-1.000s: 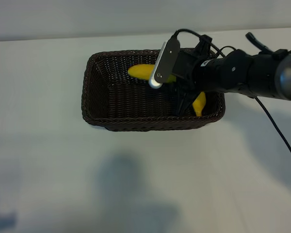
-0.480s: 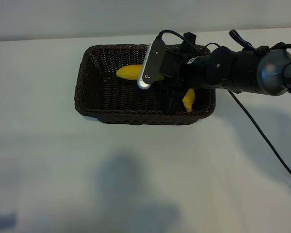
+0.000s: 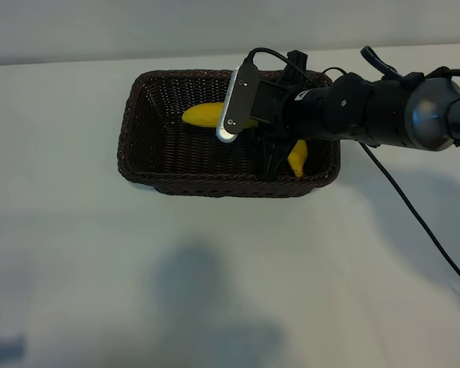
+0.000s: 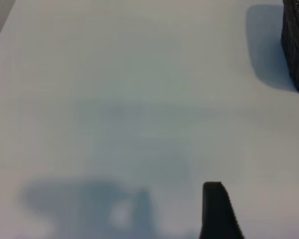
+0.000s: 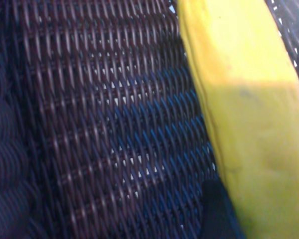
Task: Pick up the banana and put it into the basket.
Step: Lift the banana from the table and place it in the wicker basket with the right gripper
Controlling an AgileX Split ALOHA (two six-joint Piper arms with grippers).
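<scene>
The dark brown wicker basket (image 3: pixel 138 115) stands on the white table at the back middle. The yellow banana (image 3: pixel 202 115) lies inside it, one end showing left of the wrist camera, the other end under the right arm. My right gripper (image 3: pixel 285 159) reaches down into the basket's right half. In the right wrist view the banana (image 5: pixel 249 99) fills the gap beside one dark finger (image 5: pixel 217 211) that touches it, just above the woven floor (image 5: pixel 104 124); the other finger is hidden. My left gripper (image 4: pixel 261 219) hangs open over bare table, away from the basket's corner (image 4: pixel 296 50).
The white table (image 3: pixel 215 291) stretches wide in front of and beside the basket, with only shadows on it. A black cable (image 3: pixel 414 222) trails from the right arm over the table's right side. The table's back edge runs just behind the basket.
One second ago the basket, the banana and the right arm stood further right and nearer; they slid left and back together. Over the last half second nothing has moved.
</scene>
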